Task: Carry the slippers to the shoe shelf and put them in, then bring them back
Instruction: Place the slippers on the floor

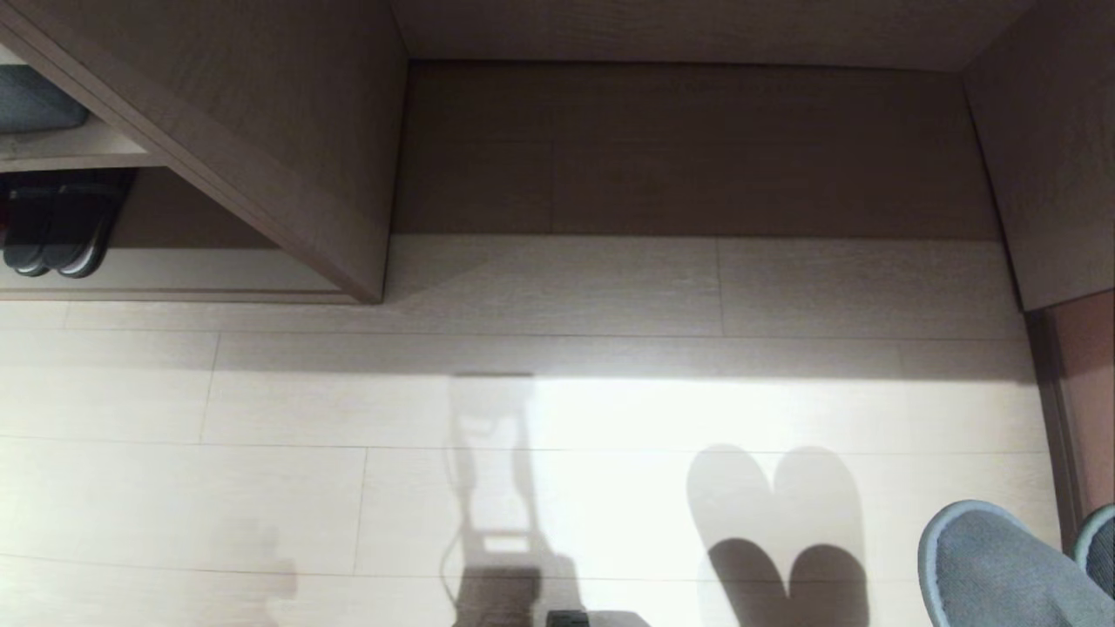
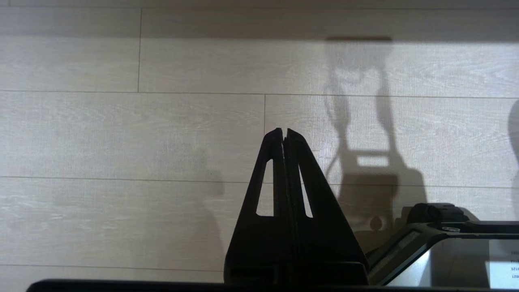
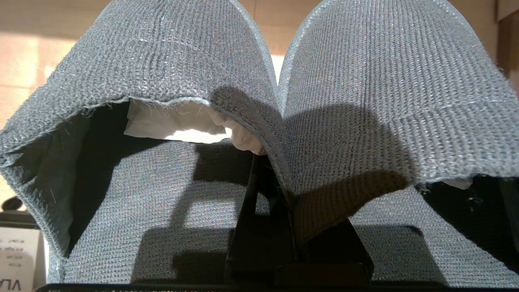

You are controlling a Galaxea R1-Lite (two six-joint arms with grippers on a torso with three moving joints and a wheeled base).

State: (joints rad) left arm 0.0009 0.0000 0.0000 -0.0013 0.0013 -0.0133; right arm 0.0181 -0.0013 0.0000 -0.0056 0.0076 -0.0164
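- The slippers (image 3: pixel 365 101), a grey-blue pair side by side, are clamped at their inner edges by the right gripper (image 3: pixel 279 178), above the pale floor (image 1: pixel 348 488).
- The left gripper (image 2: pixel 284 132) is seen pressed together, empty, over the floor.
- The shoe shelf (image 1: pixel 174 270) is seen at far left, well apart from the slippers, with a dark pair (image 1: pixel 57 226) inside.

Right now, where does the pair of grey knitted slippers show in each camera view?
Head view: grey knitted slippers at the bottom right corner, toes only, above the pale wood-plank floor.
Left wrist view: not in it; only the shut left gripper over the floor.
Right wrist view: fills the picture, side by side, clamped by the right gripper.
Shared landmark: the floor.
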